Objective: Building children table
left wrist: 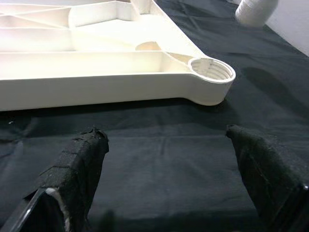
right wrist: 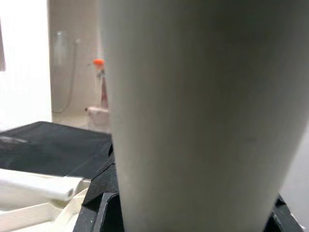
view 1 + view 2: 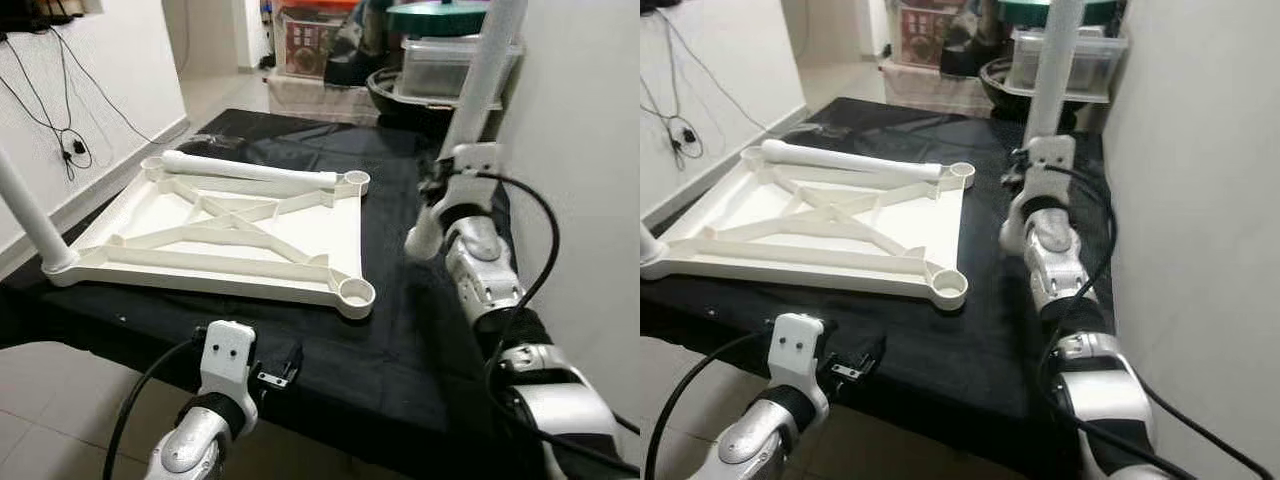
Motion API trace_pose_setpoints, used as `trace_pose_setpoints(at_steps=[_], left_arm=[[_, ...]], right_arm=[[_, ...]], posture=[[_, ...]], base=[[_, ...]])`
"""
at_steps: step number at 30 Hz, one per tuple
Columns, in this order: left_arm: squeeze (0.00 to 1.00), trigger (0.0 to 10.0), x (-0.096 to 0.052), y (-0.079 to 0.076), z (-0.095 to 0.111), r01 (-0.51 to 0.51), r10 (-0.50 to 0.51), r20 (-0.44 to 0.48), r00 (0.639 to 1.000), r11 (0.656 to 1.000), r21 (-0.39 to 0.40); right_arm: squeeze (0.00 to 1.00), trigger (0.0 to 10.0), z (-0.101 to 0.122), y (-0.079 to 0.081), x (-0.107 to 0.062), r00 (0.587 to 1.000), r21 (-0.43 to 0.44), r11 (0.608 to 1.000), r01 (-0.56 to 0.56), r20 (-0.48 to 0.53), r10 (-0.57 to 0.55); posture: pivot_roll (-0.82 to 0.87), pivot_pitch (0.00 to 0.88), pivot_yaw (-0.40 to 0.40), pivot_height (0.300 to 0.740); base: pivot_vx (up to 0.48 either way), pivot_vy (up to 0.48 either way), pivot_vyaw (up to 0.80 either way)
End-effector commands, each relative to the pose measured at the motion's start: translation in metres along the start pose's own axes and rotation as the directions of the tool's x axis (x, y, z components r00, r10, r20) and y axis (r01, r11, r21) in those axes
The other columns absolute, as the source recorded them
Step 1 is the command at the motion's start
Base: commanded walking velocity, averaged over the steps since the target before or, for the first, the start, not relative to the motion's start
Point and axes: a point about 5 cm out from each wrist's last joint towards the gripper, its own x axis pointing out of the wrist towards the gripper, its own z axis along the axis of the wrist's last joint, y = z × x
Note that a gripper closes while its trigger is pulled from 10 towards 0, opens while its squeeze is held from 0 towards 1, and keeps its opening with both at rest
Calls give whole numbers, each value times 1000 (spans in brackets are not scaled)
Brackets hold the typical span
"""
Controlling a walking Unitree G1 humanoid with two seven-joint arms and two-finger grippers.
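White tabletop (image 3: 240,235) lies upside down on black cloth (image 3: 400,330), ribs up. One leg (image 3: 30,215) stands screwed in at its near-left corner, another leg (image 3: 250,170) lies loose along far edge. Near-right socket (image 3: 356,292) has no leg in it. R gripper (image 3: 440,185) is right of tabletop, clamped on a third leg (image 3: 480,75), held roughly upright above cloth. L gripper (image 1: 164,159) low at near cloth edge, fingers (image 1: 77,164) spread wide, holding nothing, pointing at near-right socket.
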Motion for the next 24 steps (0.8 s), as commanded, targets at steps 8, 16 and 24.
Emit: trace_pose_setpoints(at_steps=[8, 16, 24], left_arm=[[0, 10000, -2, 5, 1, -19, 19, -6, 1000, 1000, 18], [0, 10000, 1, 13, 3, -36, 36, -1, 999, 999, 34], [0, 10000, 3, 13, -2, -38, 38, -14, 999, 999, 37]], right_arm=[[0, 10000, -22, 77, -31, 846, -130, 837, -531, -36, 531], [0, 10000, -1, 95, -46, 659, 203, 638, -743, 53, 750], [0, 10000, 14, 84, -28, 709, 430, 610, -666, 111, 696]], posture=[[65, 103, -49, 740], [56, 95, -48, 740], [54, 80, -47, 740]], base=[[0, 0, 0], [0, 0, 0], [0, 0, 0]])
